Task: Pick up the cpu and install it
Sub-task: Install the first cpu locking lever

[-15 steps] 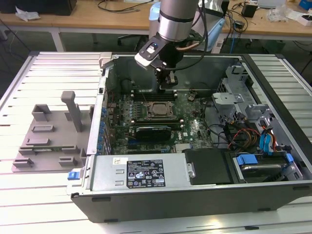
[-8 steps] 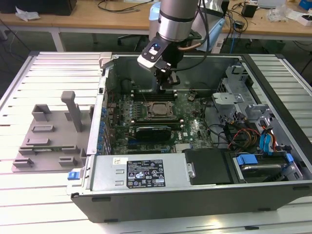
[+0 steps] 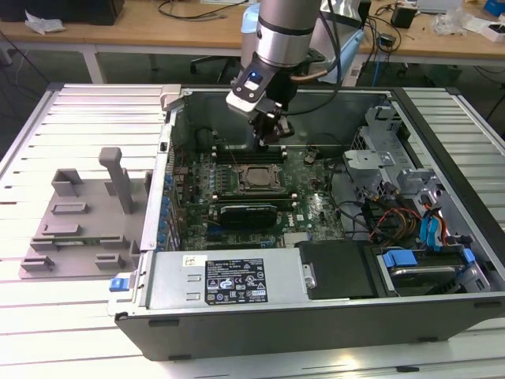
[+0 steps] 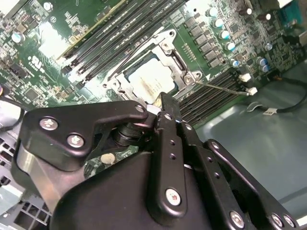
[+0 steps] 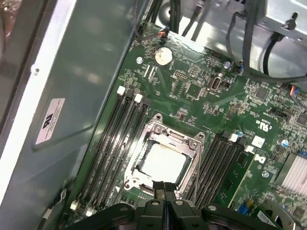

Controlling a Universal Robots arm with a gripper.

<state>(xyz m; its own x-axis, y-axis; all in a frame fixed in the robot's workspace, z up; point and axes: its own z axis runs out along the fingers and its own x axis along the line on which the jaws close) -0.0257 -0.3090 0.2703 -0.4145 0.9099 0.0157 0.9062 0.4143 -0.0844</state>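
The cpu (image 3: pixel 256 178) lies flat inside the black socket frame (image 3: pixel 254 167) on the green motherboard, its pale silvery top facing up. Both wrist views look down on the cpu (image 4: pixel 146 81) (image 5: pixel 163 163) seated in the frame. My gripper (image 3: pixel 272 136) hangs just above the board, at the far edge of the socket in the exterior view. Its black fingers (image 5: pixel 164 189) are pressed together with nothing between them. In the second wrist view the gripper (image 4: pixel 165 111) has its tips right over the socket's rim.
The open computer case (image 3: pixel 316 316) holds memory slots (image 3: pixel 237 150) beside the socket, a heatsink (image 3: pixel 248 212), cables (image 3: pixel 387 221) and drive bays (image 3: pixel 426 260) at the exterior view's right. A grey plastic tray (image 3: pixel 79 213) with upright blocks sits outside the case at the left.
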